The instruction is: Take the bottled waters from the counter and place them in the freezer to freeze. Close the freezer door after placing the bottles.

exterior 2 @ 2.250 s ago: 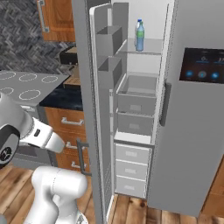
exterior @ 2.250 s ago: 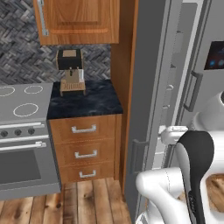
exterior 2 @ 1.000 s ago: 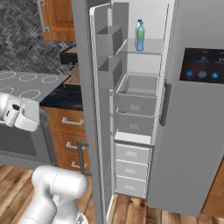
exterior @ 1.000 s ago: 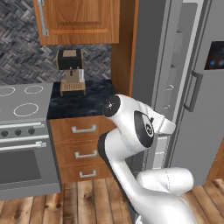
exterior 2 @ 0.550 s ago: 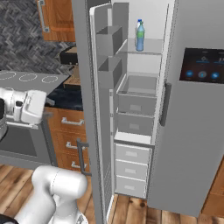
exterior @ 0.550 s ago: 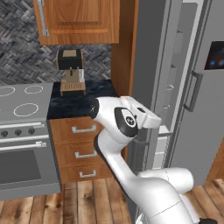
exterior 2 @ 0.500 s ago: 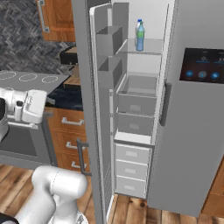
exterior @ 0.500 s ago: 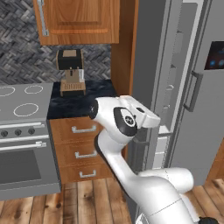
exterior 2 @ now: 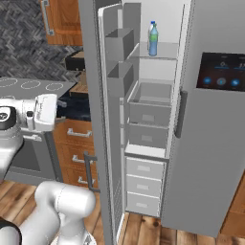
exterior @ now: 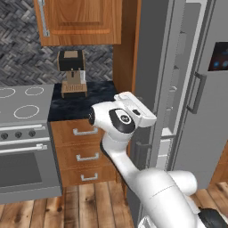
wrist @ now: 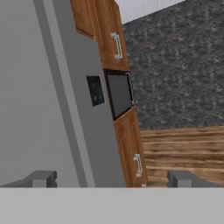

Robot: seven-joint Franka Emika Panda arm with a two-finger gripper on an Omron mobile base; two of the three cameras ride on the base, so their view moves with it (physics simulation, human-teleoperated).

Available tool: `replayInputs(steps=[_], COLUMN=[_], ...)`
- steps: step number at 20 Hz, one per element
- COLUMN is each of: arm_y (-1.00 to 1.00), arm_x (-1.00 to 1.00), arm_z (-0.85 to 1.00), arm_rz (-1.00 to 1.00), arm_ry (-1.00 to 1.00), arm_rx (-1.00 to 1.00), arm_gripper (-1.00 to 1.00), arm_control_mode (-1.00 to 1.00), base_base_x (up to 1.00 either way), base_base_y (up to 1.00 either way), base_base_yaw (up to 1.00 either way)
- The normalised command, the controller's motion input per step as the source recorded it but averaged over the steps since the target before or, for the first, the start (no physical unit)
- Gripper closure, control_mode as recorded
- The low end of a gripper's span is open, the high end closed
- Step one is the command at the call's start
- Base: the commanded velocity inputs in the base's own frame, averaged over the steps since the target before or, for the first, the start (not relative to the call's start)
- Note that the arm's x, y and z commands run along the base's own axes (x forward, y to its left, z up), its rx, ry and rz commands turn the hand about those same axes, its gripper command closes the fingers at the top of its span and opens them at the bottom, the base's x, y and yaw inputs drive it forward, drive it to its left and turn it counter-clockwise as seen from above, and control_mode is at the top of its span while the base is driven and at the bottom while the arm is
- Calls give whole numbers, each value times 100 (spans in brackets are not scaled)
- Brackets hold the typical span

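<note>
Two bottled waters (exterior 2: 153,38) visible on the freezer (exterior 2: 158,95) shelf, right base view

The tall plain grey freezer door (exterior 2: 98,119) carries grey bins, and the freezer (exterior 2: 150,119) is white inside with grey drawers. On its top shelf a clear bluish-green bottle (exterior 2: 153,40) stands before what may be a white, blue-capped bottle (exterior 2: 151,25). The black marbled stone counter (exterior: 84,100) tops brown wooden drawers (exterior: 84,151) with silver handles. The herringbone grey tiled wall (exterior: 22,62) sits behind.
</note>
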Motion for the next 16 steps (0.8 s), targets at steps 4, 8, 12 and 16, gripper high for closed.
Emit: replayInputs(steps=[4, 8, 12, 16], arm_y=[-1, 0, 0, -1], arm_x=[48, 41, 42, 51], arm_z=[0, 0, 0, 0], arm_rz=[-6, -5, -9, -11], arm_ry=[-1, 0, 1, 1], arm_rx=[-3, 0, 0, 0], arm_gripper=[-100, -100, -100, -100], arm_control_mode=[-100, -100, -100, -100], base_base_x=[0, 0, 0, 0], base_base_y=[0, 0, 0, 0], base_base_yaw=[0, 0, 0, 0])
